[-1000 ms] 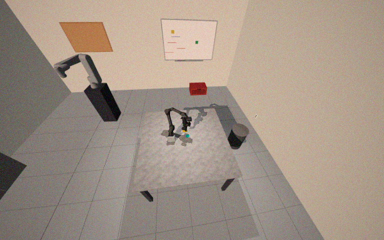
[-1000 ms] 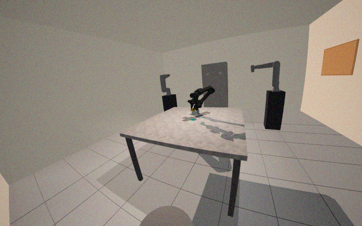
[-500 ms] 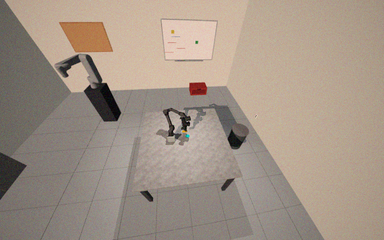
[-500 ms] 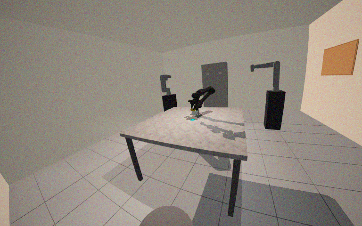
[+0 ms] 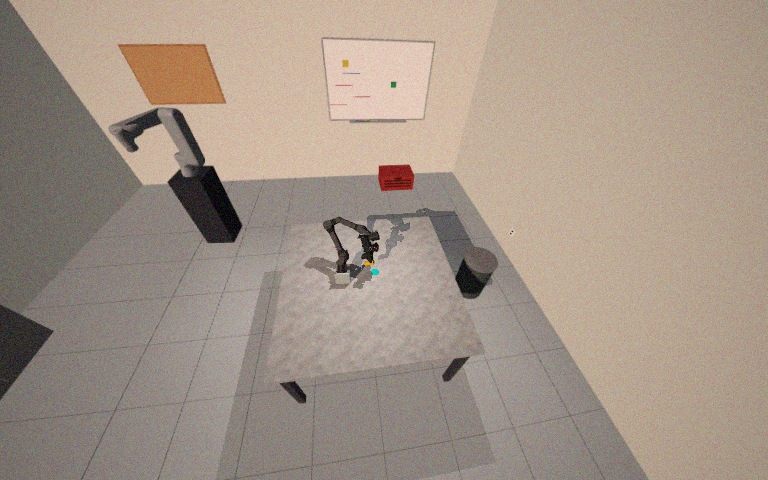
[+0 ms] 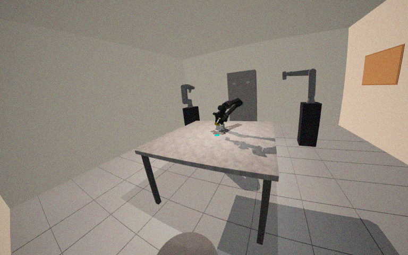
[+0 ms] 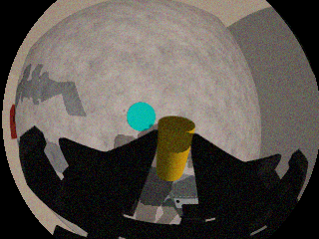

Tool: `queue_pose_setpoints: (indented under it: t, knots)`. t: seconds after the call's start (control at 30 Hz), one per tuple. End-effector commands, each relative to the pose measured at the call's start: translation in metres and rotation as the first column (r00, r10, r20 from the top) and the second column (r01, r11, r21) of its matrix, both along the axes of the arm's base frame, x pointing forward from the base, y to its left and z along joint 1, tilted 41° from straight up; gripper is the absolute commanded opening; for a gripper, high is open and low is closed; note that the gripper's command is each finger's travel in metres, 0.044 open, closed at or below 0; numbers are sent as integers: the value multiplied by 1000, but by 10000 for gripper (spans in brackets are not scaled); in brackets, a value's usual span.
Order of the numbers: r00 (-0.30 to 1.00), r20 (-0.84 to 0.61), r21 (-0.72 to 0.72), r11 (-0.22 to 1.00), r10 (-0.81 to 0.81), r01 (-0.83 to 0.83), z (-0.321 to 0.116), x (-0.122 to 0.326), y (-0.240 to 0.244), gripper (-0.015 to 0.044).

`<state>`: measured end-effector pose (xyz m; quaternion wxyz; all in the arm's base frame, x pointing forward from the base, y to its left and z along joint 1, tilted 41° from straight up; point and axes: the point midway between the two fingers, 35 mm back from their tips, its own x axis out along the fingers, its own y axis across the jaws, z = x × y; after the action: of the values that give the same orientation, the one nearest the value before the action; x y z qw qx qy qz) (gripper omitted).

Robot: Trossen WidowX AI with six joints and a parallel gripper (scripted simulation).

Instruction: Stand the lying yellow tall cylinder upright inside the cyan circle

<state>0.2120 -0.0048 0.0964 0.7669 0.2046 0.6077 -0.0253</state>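
We count one yellow tall cylinder [image 5: 368,262] [image 6: 217,124] [image 7: 173,149], one flat cyan circle [image 5: 374,272] [image 6: 217,135] [image 7: 141,117] on the mottled pale-grey counter [image 5: 373,322] [image 6: 192,147] [image 7: 199,65], and one black two-fingered hand [image 5: 370,260] [image 6: 219,124] [image 7: 174,135]. The hand is pinching the cylinder between its fingers, probably so that its length can be brought vertical before it meets the counter. In the wrist view the circle lies at about ten o'clock from the cylinder; from above, at about five o'clock. The cylinder seems raised and somewhat tilted, though it is tiny in the room views. We judge that carrying, straightening and lowering remain.
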Motion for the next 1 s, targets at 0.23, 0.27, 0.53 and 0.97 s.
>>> queue_pose_setpoints:
  t: [0.23,0.27,0.53,0.97]
  knots:
    - [998,52,-44,998,-31,33,-2,-2,0,105]
    - [998,57,-48,998,-33,36,-2,-2,0,105]
    - [994,97,-71,996,-52,59,-2,-3,0,105]
    - [983,167,-100,990,-83,100,-2,-4,0,105]
